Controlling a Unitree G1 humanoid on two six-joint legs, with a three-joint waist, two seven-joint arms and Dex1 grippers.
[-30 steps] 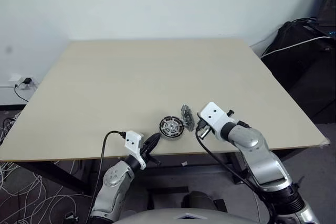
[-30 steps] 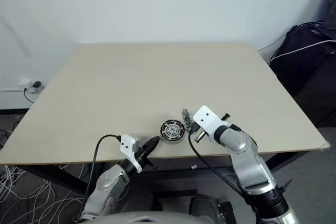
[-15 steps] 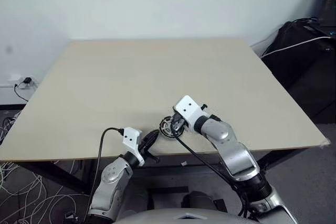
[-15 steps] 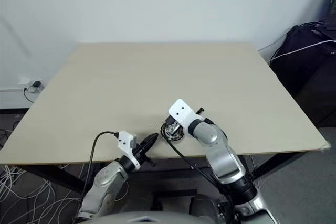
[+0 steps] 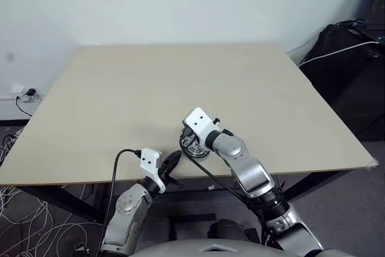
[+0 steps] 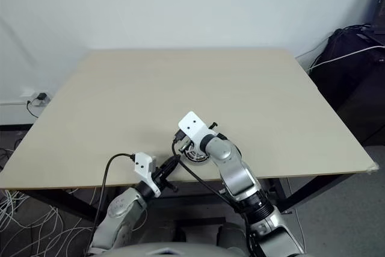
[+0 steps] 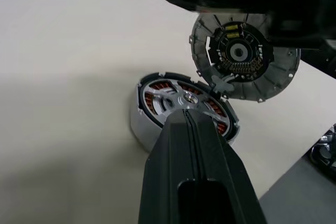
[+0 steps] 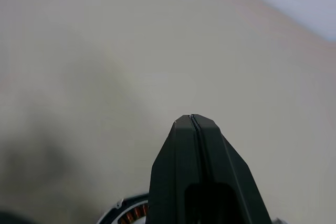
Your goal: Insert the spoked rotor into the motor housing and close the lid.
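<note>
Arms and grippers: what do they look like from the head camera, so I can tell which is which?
Both arms have silver-grey rounded shells with black joints. Each wrist carries a white angular bracket with small dark holes, ahead of two black tapered fingers. The left gripper has a black cable arcing from its bracket; the right gripper has a black cable looping below its forearm.

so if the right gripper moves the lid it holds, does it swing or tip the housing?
Probably neither: the lid is a separate piece, held up in the right gripper's fingers. The motor housing, low, metal and copper-wound, looks heavy and unlikely to tip, though it may slide on the smooth table.
</note>
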